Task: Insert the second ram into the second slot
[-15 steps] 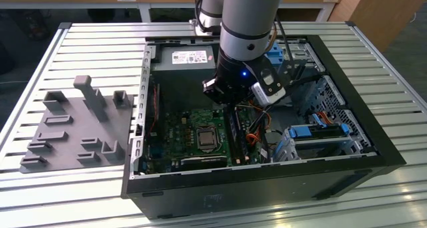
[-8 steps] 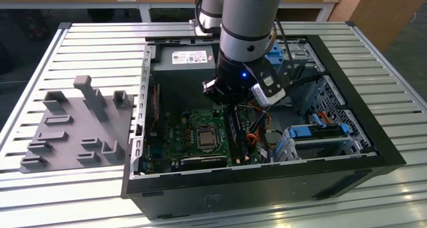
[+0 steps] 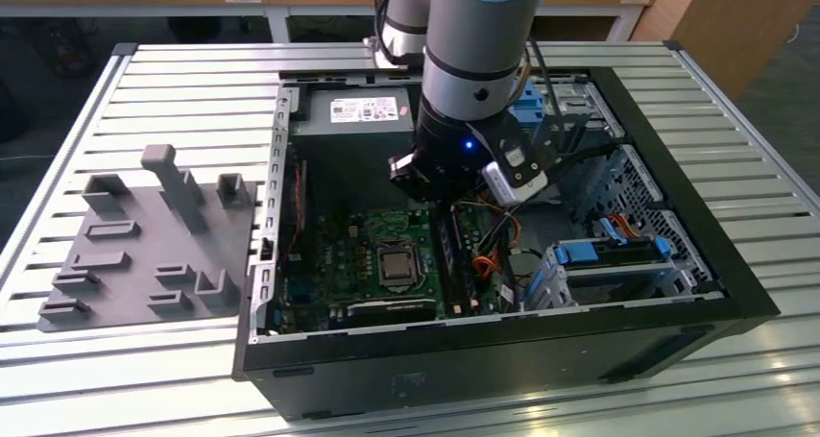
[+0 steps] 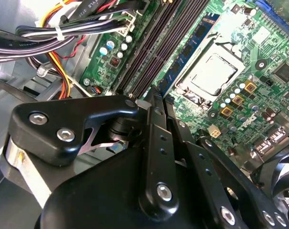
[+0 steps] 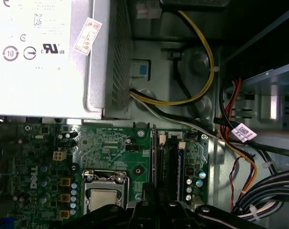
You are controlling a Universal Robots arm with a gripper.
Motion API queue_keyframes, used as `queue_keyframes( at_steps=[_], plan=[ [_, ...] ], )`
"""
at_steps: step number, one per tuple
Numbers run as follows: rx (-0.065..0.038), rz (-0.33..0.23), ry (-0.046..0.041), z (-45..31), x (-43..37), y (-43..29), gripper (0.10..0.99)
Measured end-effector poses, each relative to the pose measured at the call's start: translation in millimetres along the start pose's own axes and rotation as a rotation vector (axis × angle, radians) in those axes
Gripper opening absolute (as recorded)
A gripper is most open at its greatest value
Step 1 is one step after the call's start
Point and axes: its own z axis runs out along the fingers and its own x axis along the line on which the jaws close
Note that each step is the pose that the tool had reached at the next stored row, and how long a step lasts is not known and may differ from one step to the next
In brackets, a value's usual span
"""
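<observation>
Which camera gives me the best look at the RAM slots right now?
The second wrist view: the RAM slots run long and close. In the first wrist view the end effector cuts them short; in the exterior view they are distant.

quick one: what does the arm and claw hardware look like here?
Arm: grey cylindrical segments with a light blue ring at the top joint, black cable alongside, small blue light on the black wrist. Claw: matte black linkage bars with silver screws, seen in the second wrist view.
</observation>
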Motion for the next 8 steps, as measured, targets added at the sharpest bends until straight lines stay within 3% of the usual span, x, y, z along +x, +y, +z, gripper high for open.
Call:
queue_keyframes(
  at_steps=[8],
  plan=[
    [0.000,0.016,0.0071,2.2,0.2,-8.8,0.137]
  ],
)
